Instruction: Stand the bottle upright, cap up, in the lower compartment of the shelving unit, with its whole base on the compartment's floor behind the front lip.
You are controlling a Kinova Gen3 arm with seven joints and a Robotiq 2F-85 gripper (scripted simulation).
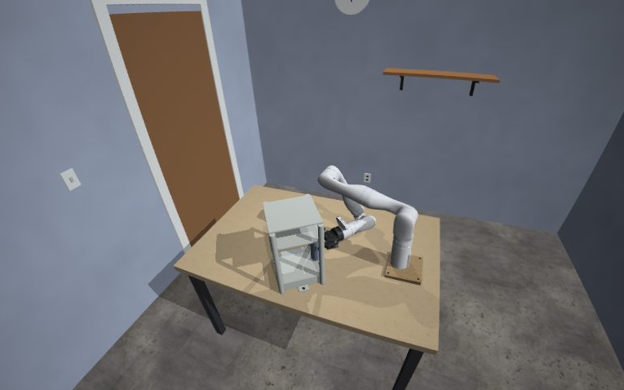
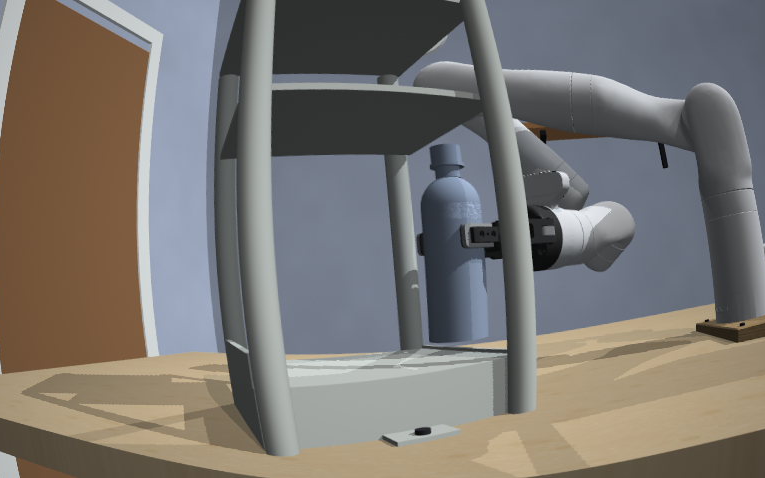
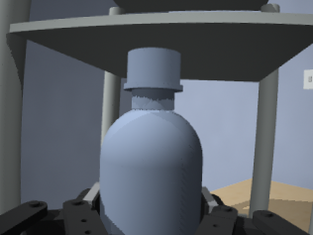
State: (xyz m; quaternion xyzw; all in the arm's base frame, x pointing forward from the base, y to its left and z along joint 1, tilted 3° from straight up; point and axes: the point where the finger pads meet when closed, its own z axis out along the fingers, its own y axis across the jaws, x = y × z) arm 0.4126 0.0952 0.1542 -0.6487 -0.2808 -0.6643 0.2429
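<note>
The grey-blue bottle (image 2: 453,249) is upright, cap up, held at mid-body by my gripper (image 2: 450,237), which is shut on it. In the exterior view the bottle hangs just above the floor of the lower compartment (image 2: 385,362), at the right side of the grey shelving unit (image 1: 294,239), between its right posts. Its cap sits just under the middle shelf (image 2: 349,112). In the wrist view the bottle (image 3: 152,172) fills the centre, with the middle shelf (image 3: 145,27) close above the cap. In the top view the bottle (image 1: 313,250) shows small inside the unit.
The unit's front right post (image 2: 507,237) stands in front of my fingers in the exterior view. A small flat plate with a black knob (image 2: 421,433) lies on the table before the unit. The arm's base (image 1: 404,268) stands on a wooden plate to the right.
</note>
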